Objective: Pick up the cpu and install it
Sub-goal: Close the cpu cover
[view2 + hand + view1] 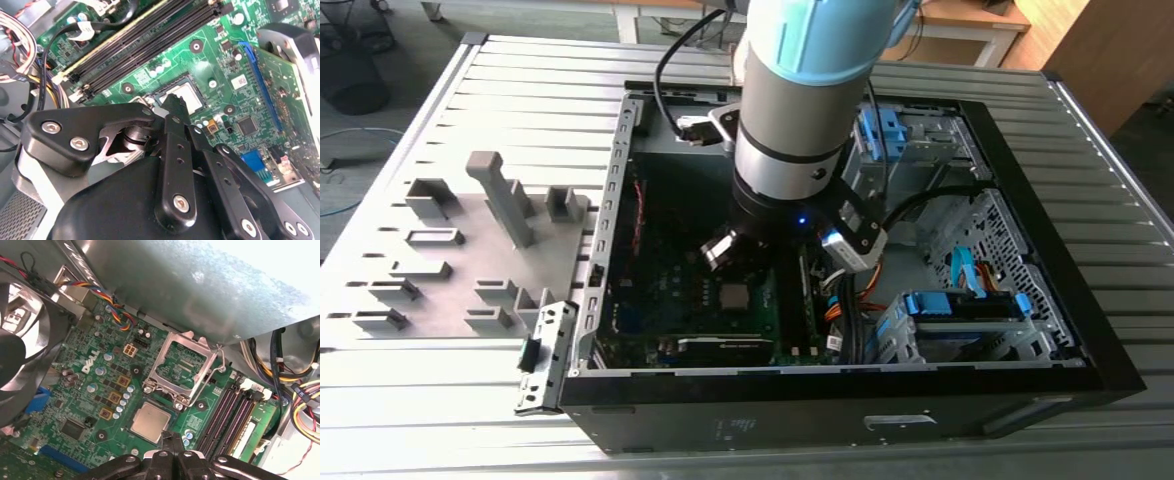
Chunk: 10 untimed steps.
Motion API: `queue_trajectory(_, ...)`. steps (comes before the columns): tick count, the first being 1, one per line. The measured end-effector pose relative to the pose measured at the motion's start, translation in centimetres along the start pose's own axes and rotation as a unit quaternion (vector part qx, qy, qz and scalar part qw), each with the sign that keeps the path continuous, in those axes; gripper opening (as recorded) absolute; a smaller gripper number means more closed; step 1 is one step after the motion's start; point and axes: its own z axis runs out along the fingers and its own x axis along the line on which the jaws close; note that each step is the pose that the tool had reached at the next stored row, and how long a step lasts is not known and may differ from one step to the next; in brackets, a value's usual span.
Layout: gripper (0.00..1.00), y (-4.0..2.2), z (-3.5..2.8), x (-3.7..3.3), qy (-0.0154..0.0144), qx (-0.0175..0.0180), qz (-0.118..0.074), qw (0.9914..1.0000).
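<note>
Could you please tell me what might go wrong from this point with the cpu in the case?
The gripper hangs right at the edge of the cpu, which lies flat on the motherboard; a sideways nudge could skew it. The retention frame stands open beside the chip, so nothing clamps it, and the gripper might catch that frame.

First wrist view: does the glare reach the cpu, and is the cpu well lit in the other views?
First wrist view: glare whites out the metal panel alone; the cpu is evenly lit with a soft sheen. Second wrist view: even light, with the cpu pale behind the dark gripper. Exterior view: the case is shadowed inside under the arm, the cpu a pale patch.
</note>
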Motion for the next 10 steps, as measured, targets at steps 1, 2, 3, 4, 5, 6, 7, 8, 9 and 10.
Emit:
queue_trajectory(1,0.11,-0.03,0.00,-0.09,0.0001,0.0000,-0.001,1.00000)
queue_trajectory(2,0.11,-0.07,0.00,-0.18,0.0001,0.0000,-0.003,1.00000)
queue_trajectory(3,0.11,-0.09,0.00,-0.27,0.0002,0.0000,-0.004,0.99999)
queue_trajectory(4,0.11,-0.11,0.00,-0.36,0.0002,-0.0001,-0.005,0.99999)
queue_trajectory(5,0.11,-0.11,0.00,-0.43,0.0002,-0.0001,-0.006,0.99998)
queue_trajectory(6,0.11,-0.11,0.00,-0.51,0.0003,-0.0001,-0.007,0.99998)
queue_trajectory(7,0.11,-0.07,0.01,-0.60,0.0003,-0.0001,-0.008,0.99997)
queue_trajectory(8,0.11,0.01,0.02,-0.69,0.0003,-0.0001,-0.008,0.99997)
queue_trajectory(9,0.11,0.11,0.02,-0.78,0.0004,-0.0001,-0.008,0.99996)
queue_trajectory(10,0.11,0.22,0.03,-0.87,0.0004,-0.0001,-0.009,0.99996)
